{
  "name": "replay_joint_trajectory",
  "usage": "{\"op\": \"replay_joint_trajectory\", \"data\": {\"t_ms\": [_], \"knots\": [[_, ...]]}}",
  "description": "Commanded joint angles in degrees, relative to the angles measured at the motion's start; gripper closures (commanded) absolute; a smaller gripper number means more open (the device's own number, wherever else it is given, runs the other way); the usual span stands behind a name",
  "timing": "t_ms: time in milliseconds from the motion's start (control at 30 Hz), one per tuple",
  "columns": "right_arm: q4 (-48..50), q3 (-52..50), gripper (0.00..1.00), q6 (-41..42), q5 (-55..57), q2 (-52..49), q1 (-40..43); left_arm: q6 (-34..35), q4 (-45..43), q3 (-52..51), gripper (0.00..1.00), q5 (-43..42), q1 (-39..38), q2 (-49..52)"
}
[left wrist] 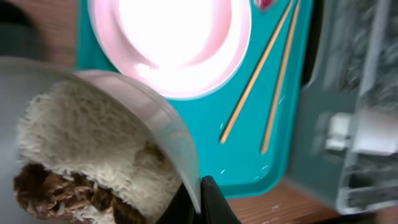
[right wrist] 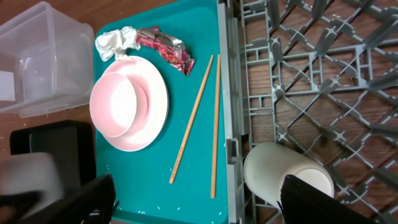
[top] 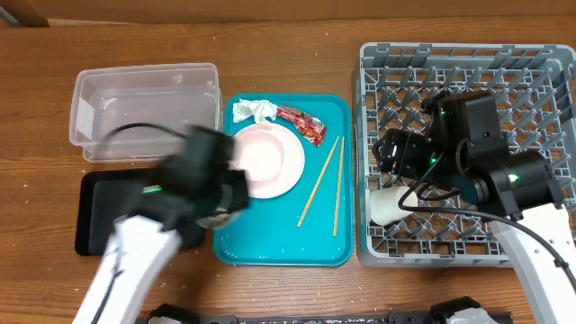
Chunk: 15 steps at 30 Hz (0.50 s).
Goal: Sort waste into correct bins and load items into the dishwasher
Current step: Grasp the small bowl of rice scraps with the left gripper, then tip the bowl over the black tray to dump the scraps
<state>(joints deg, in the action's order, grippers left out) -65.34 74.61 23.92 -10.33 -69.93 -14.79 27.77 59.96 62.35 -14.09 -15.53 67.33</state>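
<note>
My left gripper is shut on the rim of the small pale bowl, which is tilted and holds white rice with brown scraps. In the overhead view that arm is blurred, between the black tray and the teal tray. The pink plate, napkin, red wrapper and two chopsticks lie on the teal tray. My right gripper is open over the grey rack. The white cup lies on its side in the rack by its right finger.
The clear tub stands at the back left, behind the black tray. Loose white grains dot the teal tray's front and the wooden table around it. The rack fills the right side of the table.
</note>
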Motion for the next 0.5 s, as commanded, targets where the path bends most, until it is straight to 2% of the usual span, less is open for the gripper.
{"op": "replay_joint_trajectory", "data": {"t_ms": [0, 133, 267, 367, 467], "knots": [[0.3, 1.1, 0.13, -0.3, -0.3, 0.0, -0.4, -13.2, 1.4, 0.5, 0.96, -18.0, 13.8, -1.6], [0.3, 1.1, 0.13, -0.3, -0.3, 0.0, -0.4, -25.0, 2.8, -2.1, 0.96, -34.9, 30.3, 0.7], [0.3, 1.1, 0.13, -0.3, -0.3, 0.0, -0.4, -37.6, 4.8, -4.4, 0.96, -49.2, 42.6, 6.3], [0.4, 1.1, 0.13, -0.3, -0.3, 0.0, -0.4, -43.7, 5.2, -5.8, 0.96, -55.8, 48.7, 11.6], [0.4, 1.1, 0.13, -0.3, -0.3, 0.0, -0.4, -47.9, 6.3, -7.0, 0.96, -58.7, 51.9, 16.9]]}}
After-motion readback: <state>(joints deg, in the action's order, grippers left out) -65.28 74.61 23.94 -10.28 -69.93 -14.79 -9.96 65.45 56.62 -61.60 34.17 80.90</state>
